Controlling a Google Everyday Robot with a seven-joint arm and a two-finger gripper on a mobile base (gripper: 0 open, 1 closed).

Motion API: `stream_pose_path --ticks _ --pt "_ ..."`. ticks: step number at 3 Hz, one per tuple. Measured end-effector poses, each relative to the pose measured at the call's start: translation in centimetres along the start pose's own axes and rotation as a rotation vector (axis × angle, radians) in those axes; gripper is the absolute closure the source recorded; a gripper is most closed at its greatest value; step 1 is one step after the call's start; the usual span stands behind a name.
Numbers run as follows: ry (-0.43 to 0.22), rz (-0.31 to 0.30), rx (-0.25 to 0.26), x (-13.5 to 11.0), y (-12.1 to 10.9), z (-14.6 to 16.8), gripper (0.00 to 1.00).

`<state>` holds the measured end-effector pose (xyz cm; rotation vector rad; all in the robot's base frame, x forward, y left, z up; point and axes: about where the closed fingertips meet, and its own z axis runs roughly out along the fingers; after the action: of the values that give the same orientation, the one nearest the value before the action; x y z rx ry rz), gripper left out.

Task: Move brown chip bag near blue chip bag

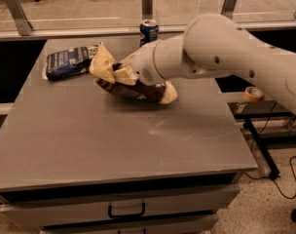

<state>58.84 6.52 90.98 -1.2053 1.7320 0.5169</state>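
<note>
My end effector [122, 74] is clamped on the brown chip bag [134, 89] over the far middle part of the desk [114, 140].

The bag is crumpled in my grip, its cream end tipped up and close beside the blue chip bag [67, 62], which lies flat at the far left corner. A blue soda can [148, 31] stands upright at the far edge, just behind my wrist.
</note>
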Motion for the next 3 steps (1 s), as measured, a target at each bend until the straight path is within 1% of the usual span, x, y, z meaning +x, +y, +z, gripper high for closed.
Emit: stream_pose_path --ticks 1,2,3 --pt "-0.048 -0.017 0.008 -2.7 -1.2 2.6 0.81" --pt "-0.060 -0.032 0.014 -4.0 -1.4 4.3 0.58" --pt "-0.065 -0.054 0.008 -4.8 -1.0 5.1 0.35"
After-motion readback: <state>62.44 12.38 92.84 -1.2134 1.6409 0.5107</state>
